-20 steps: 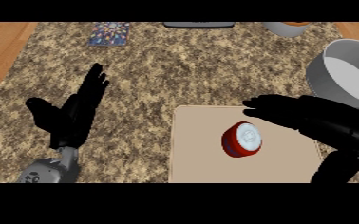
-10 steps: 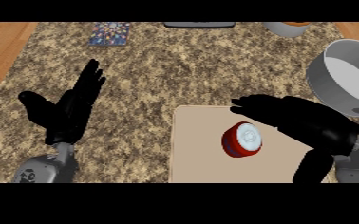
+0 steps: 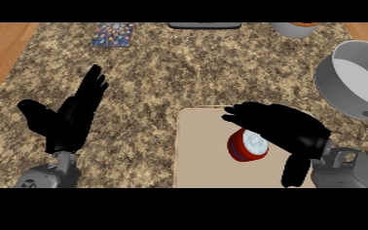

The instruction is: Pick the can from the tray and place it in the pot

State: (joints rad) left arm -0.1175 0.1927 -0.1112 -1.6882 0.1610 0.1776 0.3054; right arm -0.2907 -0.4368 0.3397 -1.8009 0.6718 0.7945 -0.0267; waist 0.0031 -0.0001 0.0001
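A red can [image 3: 247, 146] with a pale lid lies on the beige tray [image 3: 201, 156] at the lower middle. My right hand [image 3: 284, 125] hovers just over the can's upper right side, fingers stretched toward the left and thumb hanging down at the right; it partly covers the can without closing round it. The grey pot [image 3: 346, 85] stands at the right edge, cut off by the view. My left hand [image 3: 72, 114] rests open at the lower left, fingers up.
A patterned blue card [image 3: 113, 33] lies at the back left. A dark flat object [image 3: 205, 25] and a pale bowl [image 3: 295, 29] sit along the back edge. Wood strips show at the counter's far corners.
My right hand has slid left and down over the tray, closing in on the can. The left hand has shifted slightly left and down.
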